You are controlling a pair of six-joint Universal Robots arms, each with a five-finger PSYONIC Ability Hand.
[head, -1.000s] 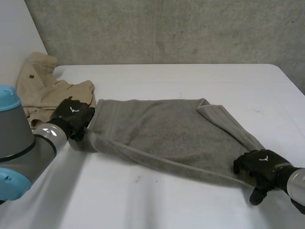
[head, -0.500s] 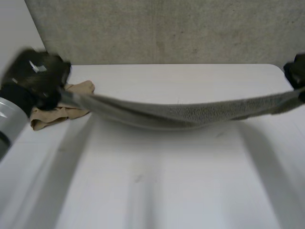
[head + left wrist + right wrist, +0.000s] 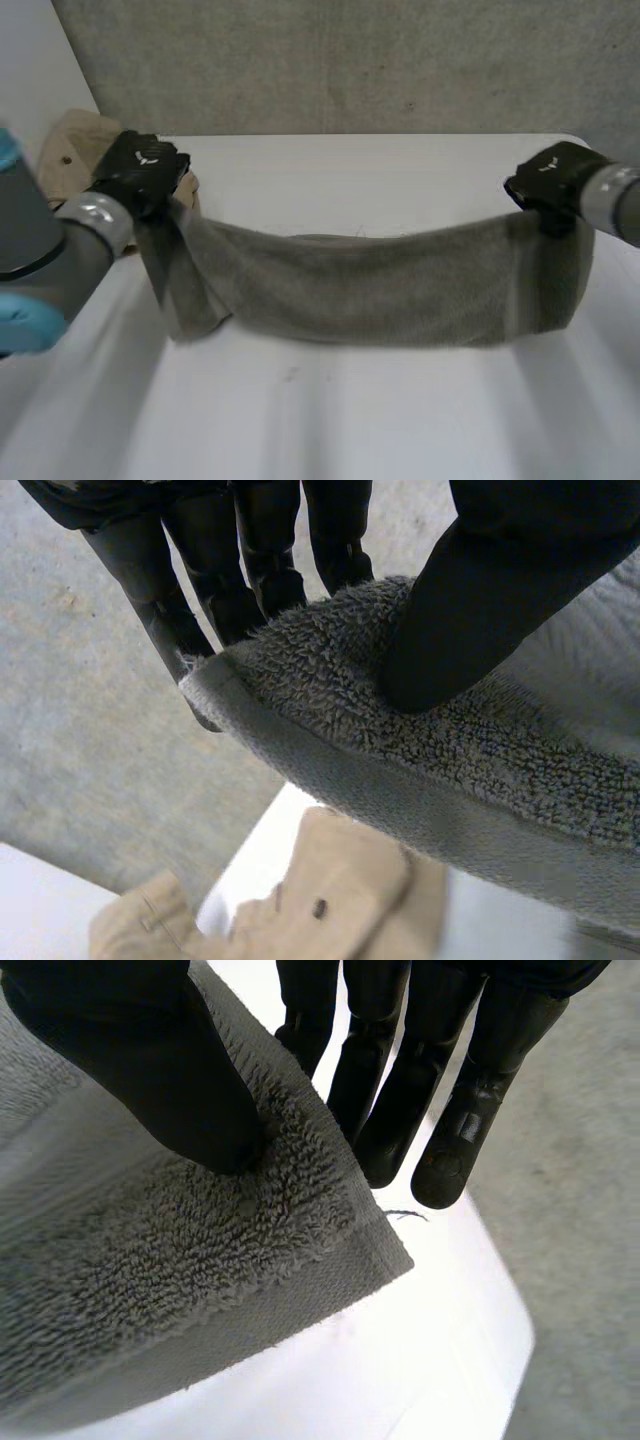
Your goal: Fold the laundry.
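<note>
In the head view, a grey towel (image 3: pixel 370 285) hung in the air between the two arms, over the middle of the counter (image 3: pixel 350 430). The left robot hand (image 3: pixel 145 170) held one top corner and the right robot hand (image 3: pixel 550 185) held the other. The towel's long axis ran straight from hand to hand, roughly parallel to the counter's near edge, and it sagged in the middle. Whether its lower edge touched the counter could not be told. A beige garment (image 3: pixel 70 150) lay at the counter's far left corner, just behind the left robot hand.

In the left wrist view, the thumb pressed the towel's (image 3: pixel 450 750) corner down against the fingers (image 3: pixel 200 580), a firm pinch. The beige garment (image 3: pixel 330 900) lay below.

In the right wrist view, the thumb likewise clamped the opposite corner of the towel (image 3: pixel 200 1260) against the fingers (image 3: pixel 400 1080), above the counter's (image 3: pixel 400 1380) edge.

Neither hand sat nearer the cloth; each owned one end. The next move probably turns on that side-to-side span, either laying it flat or bringing the corners together.
</note>
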